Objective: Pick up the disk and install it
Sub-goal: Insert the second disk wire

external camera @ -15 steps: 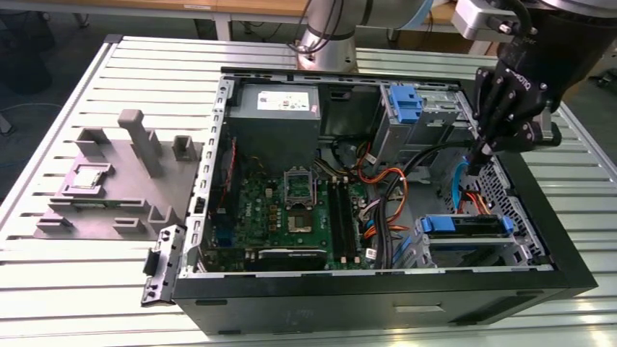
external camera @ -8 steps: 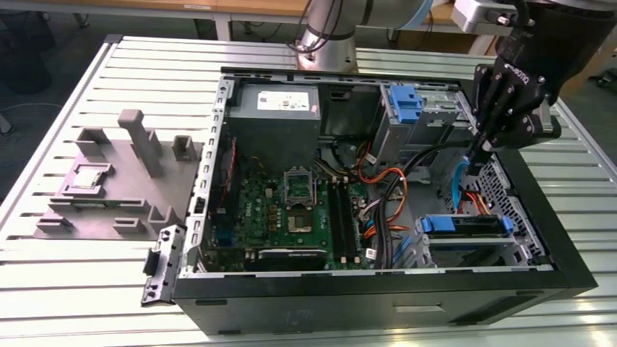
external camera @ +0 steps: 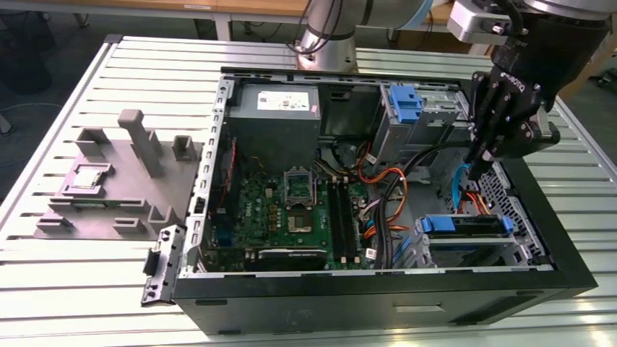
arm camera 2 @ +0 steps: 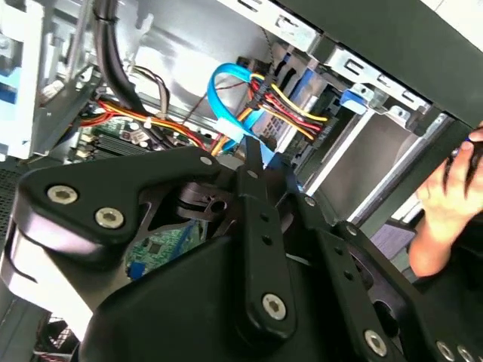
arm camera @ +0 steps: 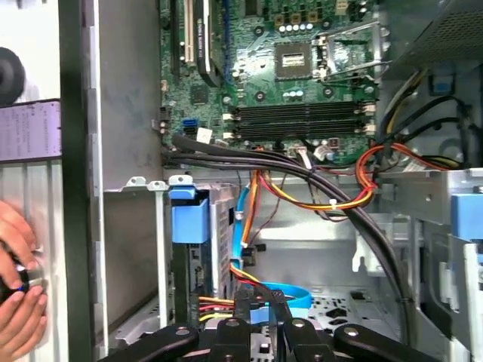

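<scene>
Right now the gripper (external camera: pixel 479 160) hangs inside the open computer case (external camera: pixel 568 267), down by the wall on the exterior view's right. Its two thin fingers are pinched narrow, nearly together, and in both wrist views they come to a point right at the blue flat cable (arm camera 2: pixel 226 113) that loops over the red and yellow wires (arm camera 2: pixel 290 105). Whether they actually nip that cable I cannot tell.

The disk (external camera: pixel 464 226) already sits in its bay (external camera: pixel 469 249) in the case corner nearest the exterior camera, on that view's right, its blue rail (external camera: pixel 461 224) facing up. In the first wrist view it stands edge-on behind a blue tab (arm camera: pixel 189 219), with the wires running to its end. The gripper is just above and beside it, not holding it.

Farther in, a blue bracket (external camera: pixel 406 101) sits in the upper cage, beside the power supply (external camera: pixel 279 108). The motherboard (external camera: pixel 289 210) lies flat on the case floor. A grey fixture (external camera: pixel 115 181) stands on the slatted table (external camera: pixel 58 275), well apart, on the exterior view's left.

A person's hand (arm camera: pixel 19 290) shows outside the case wall in the first wrist view, gripping something small and dark.
</scene>
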`<state>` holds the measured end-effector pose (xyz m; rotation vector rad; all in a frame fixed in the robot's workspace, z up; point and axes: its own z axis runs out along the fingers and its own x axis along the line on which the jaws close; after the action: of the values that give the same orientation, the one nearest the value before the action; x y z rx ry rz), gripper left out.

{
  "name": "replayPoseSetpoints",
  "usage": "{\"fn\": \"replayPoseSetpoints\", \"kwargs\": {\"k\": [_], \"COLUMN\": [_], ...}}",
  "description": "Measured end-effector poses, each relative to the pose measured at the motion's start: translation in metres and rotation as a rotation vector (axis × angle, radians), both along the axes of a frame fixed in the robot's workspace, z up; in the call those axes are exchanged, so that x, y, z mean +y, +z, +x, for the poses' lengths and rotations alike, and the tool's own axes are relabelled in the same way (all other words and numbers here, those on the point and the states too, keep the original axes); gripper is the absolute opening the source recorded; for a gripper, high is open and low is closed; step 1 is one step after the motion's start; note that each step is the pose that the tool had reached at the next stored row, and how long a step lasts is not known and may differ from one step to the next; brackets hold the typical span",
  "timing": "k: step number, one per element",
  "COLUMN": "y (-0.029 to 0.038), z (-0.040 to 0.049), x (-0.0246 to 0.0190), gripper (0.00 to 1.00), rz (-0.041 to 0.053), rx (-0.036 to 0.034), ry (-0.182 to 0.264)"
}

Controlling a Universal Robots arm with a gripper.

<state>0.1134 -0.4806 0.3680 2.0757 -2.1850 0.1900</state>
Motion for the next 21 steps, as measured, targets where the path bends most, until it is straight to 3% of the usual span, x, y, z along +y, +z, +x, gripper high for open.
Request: {"fn": "replayPoseSetpoints", "kwargs": {"k": [5, 8, 14, 21], "y": [0.0000, -0.0002, -0.0057, -0.0179], "z": [-0.0001, 0.0000, 0.0013, 0.0025], "x": [0.0006, 0.0022, 0.0041, 0.0041], "gripper": [0.25, 0.25, 0.25, 0.25], "rz": [-0.0407, -0.0572, -0.0590, -0.0590], "rx": [0.0000, 0.0000, 0.0000, 0.0000], "ry": [0.000, 0.000, 0.000, 0.000]}}
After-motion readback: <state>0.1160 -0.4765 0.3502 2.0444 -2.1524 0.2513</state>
